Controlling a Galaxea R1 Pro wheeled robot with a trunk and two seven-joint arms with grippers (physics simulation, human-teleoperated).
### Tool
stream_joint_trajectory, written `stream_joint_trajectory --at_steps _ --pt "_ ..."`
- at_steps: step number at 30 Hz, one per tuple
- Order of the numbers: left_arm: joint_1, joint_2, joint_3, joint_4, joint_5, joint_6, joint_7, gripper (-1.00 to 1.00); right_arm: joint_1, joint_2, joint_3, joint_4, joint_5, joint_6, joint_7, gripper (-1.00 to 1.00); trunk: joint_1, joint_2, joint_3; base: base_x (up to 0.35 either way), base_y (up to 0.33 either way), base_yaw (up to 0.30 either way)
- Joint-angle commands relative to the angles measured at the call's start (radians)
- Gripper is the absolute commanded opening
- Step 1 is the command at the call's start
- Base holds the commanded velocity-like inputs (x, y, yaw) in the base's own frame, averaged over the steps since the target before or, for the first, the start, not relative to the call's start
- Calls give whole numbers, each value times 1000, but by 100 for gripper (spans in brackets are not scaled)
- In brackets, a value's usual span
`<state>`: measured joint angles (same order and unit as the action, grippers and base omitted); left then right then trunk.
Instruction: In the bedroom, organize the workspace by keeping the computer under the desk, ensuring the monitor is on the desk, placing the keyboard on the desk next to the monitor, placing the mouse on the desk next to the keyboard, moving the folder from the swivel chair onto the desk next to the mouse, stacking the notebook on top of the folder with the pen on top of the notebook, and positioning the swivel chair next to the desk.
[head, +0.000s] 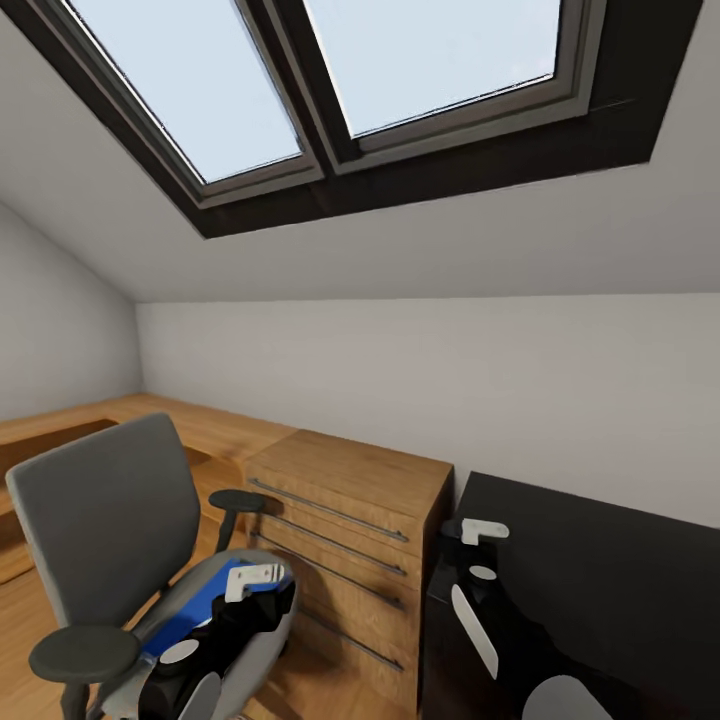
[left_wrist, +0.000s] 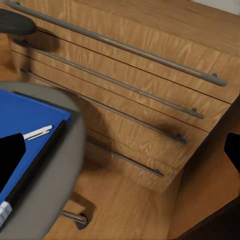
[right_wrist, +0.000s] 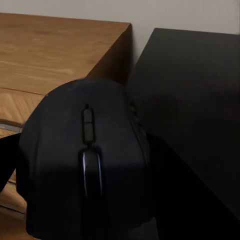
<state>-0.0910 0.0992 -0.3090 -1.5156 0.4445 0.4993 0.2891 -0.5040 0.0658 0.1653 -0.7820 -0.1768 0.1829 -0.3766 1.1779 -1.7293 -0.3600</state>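
1. Black and rounded, the mouse (right_wrist: 87, 165) sits close before the right wrist camera, its scroll wheel and a narrow button strip running down a matte shell. It appears gripped by the right hand, with dark finger shapes at its sides, though the fingers themselves are hard to make out.
2. From the head camera the right hand (head: 478, 548) hangs over the near corner of the glossy black surface (head: 600, 570); the mouse itself is not clear there.
3. Bright blue, the folder (left_wrist: 22, 117) lies flat on the grey upholstered seat of the swivel chair (head: 105, 520). The left wrist camera shows a dark, thin notebook edge (left_wrist: 37, 160) along it and the slim white pen (left_wrist: 37, 132) on top.
4. Over the seat the left hand (head: 250, 585) hovers; whether it is released or clenched I cannot tell.
5. Warm wood grain covers the drawer chest (head: 345, 520), which has long thin metal bar handles and stands between chair and black surface, just beside the latter.
6. Grey walls meet a sloped ceiling with dark-framed skylights (head: 330, 80); plank floor (left_wrist: 125, 210) lies below.
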Motion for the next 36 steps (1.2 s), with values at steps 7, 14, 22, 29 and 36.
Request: stream_joint_trajectory --at_steps 7,14,22,29,36 --pt "-1 2 -2 -1 11 2 10 100 -1 -5 1 4 -10 5 -11 -100 0 -1 -1 89 -75 0" --pt "-1 2 -1 -1 11 2 10 100 -1 -7 -22 42 -10 6 -11 -100 0 -1 -1 4 -3 0" --pt "-1 2 -1 -1 11 2 10 100 -1 -7 -26 47 -10 15 -13 -100 0 -1 -1 0 0 0" --pt "-1 2 -2 -1 11 2 10 100 -1 -7 -69 54 -10 37 -12 -100 0 -1 -1 0 0 0" --pt "-1 2 -2 -1 11 2 10 100 -1 -7 -98 59 -10 53 -11 -100 0 -1 -1 0 0 0"
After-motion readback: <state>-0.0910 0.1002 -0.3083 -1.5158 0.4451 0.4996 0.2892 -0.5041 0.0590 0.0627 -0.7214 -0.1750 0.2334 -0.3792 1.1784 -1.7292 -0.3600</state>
